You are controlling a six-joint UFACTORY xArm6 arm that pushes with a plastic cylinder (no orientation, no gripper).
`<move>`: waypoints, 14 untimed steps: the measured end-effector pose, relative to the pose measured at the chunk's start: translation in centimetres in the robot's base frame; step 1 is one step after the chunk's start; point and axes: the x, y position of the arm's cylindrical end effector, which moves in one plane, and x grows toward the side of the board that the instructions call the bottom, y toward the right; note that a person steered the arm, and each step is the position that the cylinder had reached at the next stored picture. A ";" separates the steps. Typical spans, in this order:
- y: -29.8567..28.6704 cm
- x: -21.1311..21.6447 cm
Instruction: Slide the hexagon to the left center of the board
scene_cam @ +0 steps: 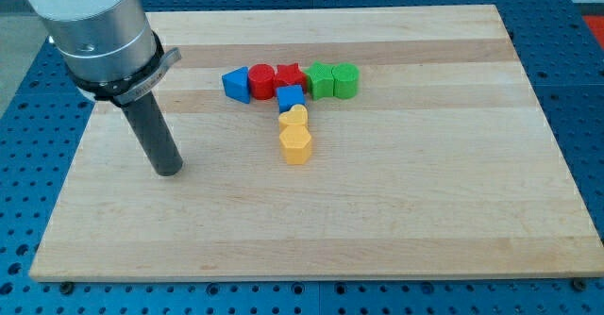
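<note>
A yellow hexagon block lies near the board's middle, at the lower end of a short column. Just above it and touching it is a second yellow block, heart-like in shape, and above that a small blue cube. My tip rests on the board at the view's left, well to the left of the hexagon and slightly lower, apart from every block.
A row runs across the upper middle of the wooden board: a blue triangle, a red cylinder, a red star, a green star, a green cylinder. A blue perforated table surrounds the board.
</note>
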 end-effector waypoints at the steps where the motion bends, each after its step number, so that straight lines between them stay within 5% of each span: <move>1: -0.1 0.0; 5: 14.6 1.8; 10: 19.8 -0.9; 12: 18.9 -2.5; 14: 11.9 -2.0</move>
